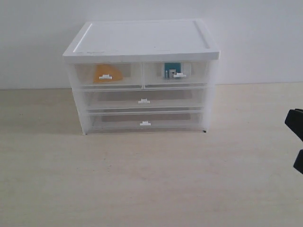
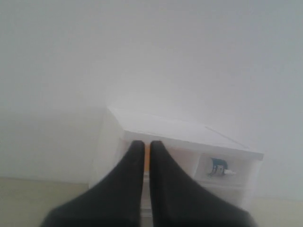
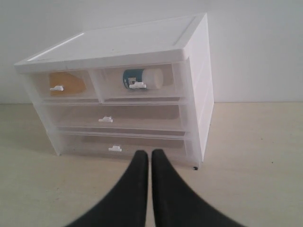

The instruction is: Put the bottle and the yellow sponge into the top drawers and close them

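Exterior view: a white plastic cabinet (image 1: 142, 40) with a flat lid stands on a pale wood-grain table (image 1: 142, 184), at its far side against a white wall. Across the top row sit two small half-width fronts of translucent white plastic, each with a small white tab handle. The left top drawer (image 1: 84, 75) holds the yellow sponge (image 1: 107, 74), a matte yellow-orange foam wedge that shows through the front behind the handle. The right top drawer (image 1: 200, 73) holds the bottle (image 1: 170, 70), a small white plastic one with a teal-blue label, lying on its side. Both fronts sit level with the cabinet frame, pushed in. Below them are two full-width translucent drawers (image 1: 118, 100), also pushed in.

A black piece of the right arm (image 1: 294, 124) shows at the right edge, well apart from the cabinet. In the right wrist view the right gripper (image 3: 150, 158) hangs over bare table on the near side of the cabinet, its dark fingers (image 3: 139, 165) pressed together with nothing between them. In the left wrist view the left gripper (image 2: 147, 147) points at the cabinet's upper left, its fingers likewise together and empty.
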Robot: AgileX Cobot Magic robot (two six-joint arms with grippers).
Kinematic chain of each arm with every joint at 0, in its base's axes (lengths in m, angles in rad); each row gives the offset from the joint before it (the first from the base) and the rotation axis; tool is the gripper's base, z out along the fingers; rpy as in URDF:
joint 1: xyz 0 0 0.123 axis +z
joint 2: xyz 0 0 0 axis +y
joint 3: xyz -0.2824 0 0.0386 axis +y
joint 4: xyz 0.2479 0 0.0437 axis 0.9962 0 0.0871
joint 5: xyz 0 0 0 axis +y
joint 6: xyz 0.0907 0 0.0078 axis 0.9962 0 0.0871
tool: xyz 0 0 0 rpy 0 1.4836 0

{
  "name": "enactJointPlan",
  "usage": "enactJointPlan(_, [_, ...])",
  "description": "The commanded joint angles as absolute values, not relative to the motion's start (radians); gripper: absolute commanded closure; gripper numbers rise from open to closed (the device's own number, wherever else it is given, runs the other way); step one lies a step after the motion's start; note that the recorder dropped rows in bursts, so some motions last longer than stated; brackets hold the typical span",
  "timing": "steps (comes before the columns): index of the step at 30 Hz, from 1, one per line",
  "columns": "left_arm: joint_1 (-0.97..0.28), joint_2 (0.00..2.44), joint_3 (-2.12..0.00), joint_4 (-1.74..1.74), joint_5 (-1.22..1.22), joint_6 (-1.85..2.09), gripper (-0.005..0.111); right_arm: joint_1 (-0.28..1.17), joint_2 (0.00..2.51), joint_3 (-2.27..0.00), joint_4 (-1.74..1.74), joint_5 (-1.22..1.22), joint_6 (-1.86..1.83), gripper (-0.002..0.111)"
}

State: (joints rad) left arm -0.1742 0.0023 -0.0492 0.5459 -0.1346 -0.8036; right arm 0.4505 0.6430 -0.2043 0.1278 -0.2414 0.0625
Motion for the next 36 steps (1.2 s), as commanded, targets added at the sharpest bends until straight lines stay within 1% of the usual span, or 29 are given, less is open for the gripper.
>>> enactJointPlan(1, [-0.171,0.0,-0.009,0.53,-0.173,-0.747,0.103,0.448,0.637,-0.199,0.123,-0.242,0.064,0.108])
enactJointPlan(4, [-0.171,0.0,0.0,0.467,-0.138,-0.608,0.103,0.448,0.637,-0.199,0.123,-0.242,0.069,0.108])
enactJointPlan(6, [-0.171,0.0,0.0,0.309,-0.086,-0.469,0.103,0.448,0.637,-0.199,0.123,-0.242,0.069,0.108])
enactJointPlan(8, [-0.171,0.0,0.0,0.117,-0.022,-0.234,0.103,0.448,0.637,-0.199,0.123,-0.242,0.069,0.108])
enactJointPlan(10, [-0.171,0.0,0.0,0.032,0.062,-0.062,0.103,0.448,0.637,-0.199,0.123,-0.242,0.069,0.108])
enactJointPlan(12, [-0.169,0.0,0.0,0.012,0.133,0.016,0.103,0.448,0.637,-0.199,0.123,-0.242,0.069,0.108])
enactJointPlan(16, [-0.131,0.0,0.0,-0.009,0.206,0.02,0.103,0.448,0.637,-0.199,0.123,-0.242,0.069,0.108])
enactJointPlan(19, [-0.077,0.0,0.0,-0.03,0.241,0.024,0.103,0.448,0.637,-0.199,0.123,-0.242,0.069,0.108])
enactJointPlan(21, [-0.03,0.0,0.0,-0.042,0.308,0.028,0.103,0.448,0.637,-0.199,0.123,-0.242,0.069,0.108])
enactJointPlan(36, [-0.019,0.0,0.0,-0.04,0.31,0.031,0.103,0.448,0.637,-0.199,0.123,-0.248,0.069,0.108])
